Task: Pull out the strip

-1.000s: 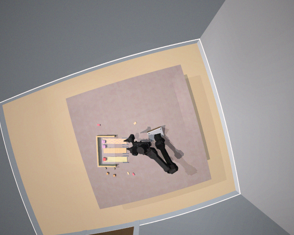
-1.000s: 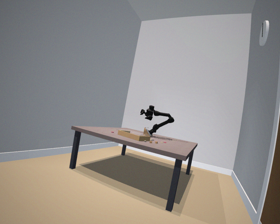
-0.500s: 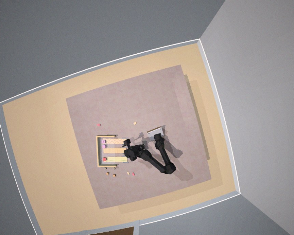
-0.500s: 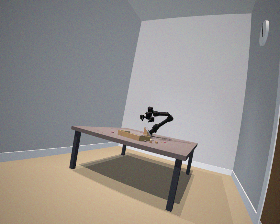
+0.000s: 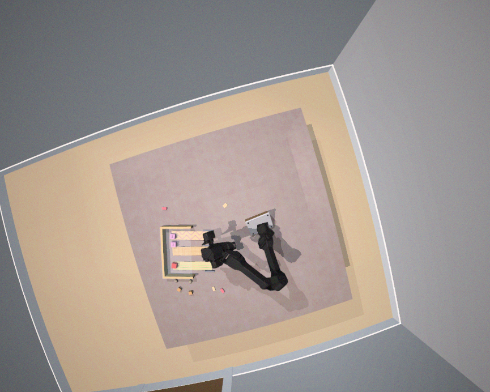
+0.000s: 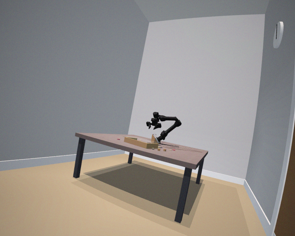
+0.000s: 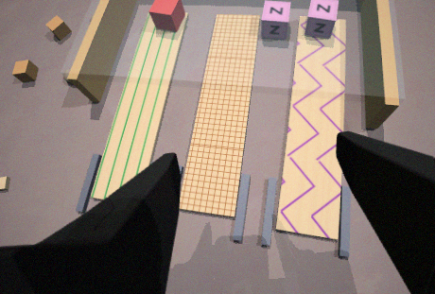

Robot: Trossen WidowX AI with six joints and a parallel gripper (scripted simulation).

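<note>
A pink cube marked with a letter sits on the far end of the purple zigzag strip. A second, similarly marked pink cube stands just left of that strip in the wrist view, apparently on the table. A red cube rests on the green-lined strip. The orange-grid strip between them bears no cube. My gripper is open and empty, high above the strips' near ends.
A wooden three-sided wall surrounds the strips' far ends, with a see-through cover over them. Low grey rails flank the near ends. Small brown blocks lie outside the wall.
</note>
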